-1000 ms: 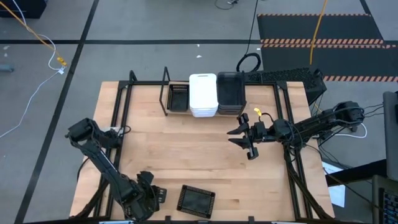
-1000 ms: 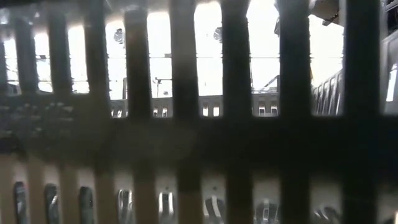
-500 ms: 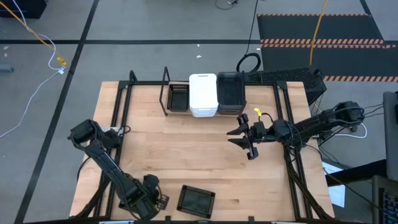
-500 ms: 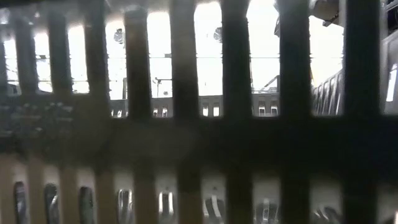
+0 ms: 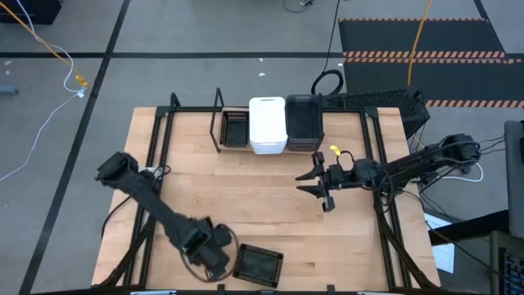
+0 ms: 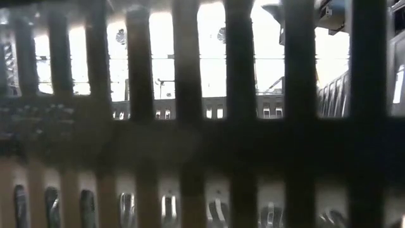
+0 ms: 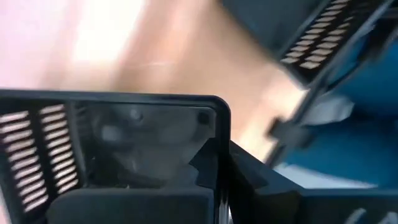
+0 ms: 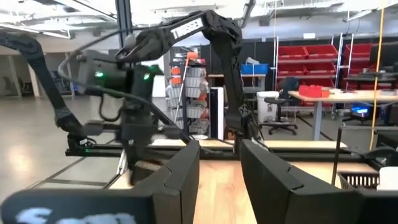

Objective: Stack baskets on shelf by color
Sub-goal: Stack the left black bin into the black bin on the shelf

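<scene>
Stacks (image 5: 268, 124) stand upper centre on your shelf (image 5: 344, 111); one black gridded tray (image 5: 258, 263) remains bottom centre, left gripper (image 5: 219, 260) beside it, fingers unclear; right gripper (image 5: 314, 182) apart.

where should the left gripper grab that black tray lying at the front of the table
Probably the rim of the black tray on the short side nearest the left gripper, coming from that side. The tray lies flat and open side up, alone on the table, so a thin upright wall is free to pinch. The left wrist view shows a corner of another black tray close ahead.
</scene>
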`<move>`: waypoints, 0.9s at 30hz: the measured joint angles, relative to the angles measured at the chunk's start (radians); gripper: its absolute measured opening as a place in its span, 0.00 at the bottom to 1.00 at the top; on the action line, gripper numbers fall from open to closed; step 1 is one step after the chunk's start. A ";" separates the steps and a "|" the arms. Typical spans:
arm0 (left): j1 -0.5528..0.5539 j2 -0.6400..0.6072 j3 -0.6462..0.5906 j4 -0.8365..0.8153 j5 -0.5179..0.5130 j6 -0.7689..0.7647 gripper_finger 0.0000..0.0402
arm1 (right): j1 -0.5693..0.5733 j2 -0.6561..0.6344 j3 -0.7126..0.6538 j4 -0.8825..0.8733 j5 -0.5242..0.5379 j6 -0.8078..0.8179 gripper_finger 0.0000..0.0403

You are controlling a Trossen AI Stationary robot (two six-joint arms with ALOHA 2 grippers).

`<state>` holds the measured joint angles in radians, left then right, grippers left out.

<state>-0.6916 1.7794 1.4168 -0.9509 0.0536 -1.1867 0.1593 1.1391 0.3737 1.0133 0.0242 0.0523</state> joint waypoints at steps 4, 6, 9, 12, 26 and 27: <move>0.070 0.000 0.126 -0.279 0.008 0.197 0.02 | 0.000 -0.026 0.000 -0.009 0.000 -0.016 0.27; 0.105 0.000 0.200 -0.415 -0.025 0.313 0.02 | 0.000 -0.042 0.000 -0.027 0.000 -0.026 0.27; 0.166 -0.002 0.301 -0.580 -0.115 0.523 0.04 | 0.000 -0.061 0.000 -0.055 0.000 -0.044 0.27; 0.248 -0.003 0.371 -0.619 -0.219 0.747 0.06 | -0.001 -0.076 0.000 -0.094 0.004 -0.054 0.27; 0.871 -0.039 0.412 -0.480 -0.375 1.399 0.03 | -0.002 -0.090 0.000 -0.279 0.028 -0.076 0.27; 0.908 -0.039 0.412 -0.451 -0.347 1.425 0.02 | -0.002 -0.090 0.000 -0.284 0.027 -0.077 0.27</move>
<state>0.2160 1.7401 1.8286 -1.4017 -0.2939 0.2383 0.1570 1.0489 0.3737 0.7294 0.0516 -0.0250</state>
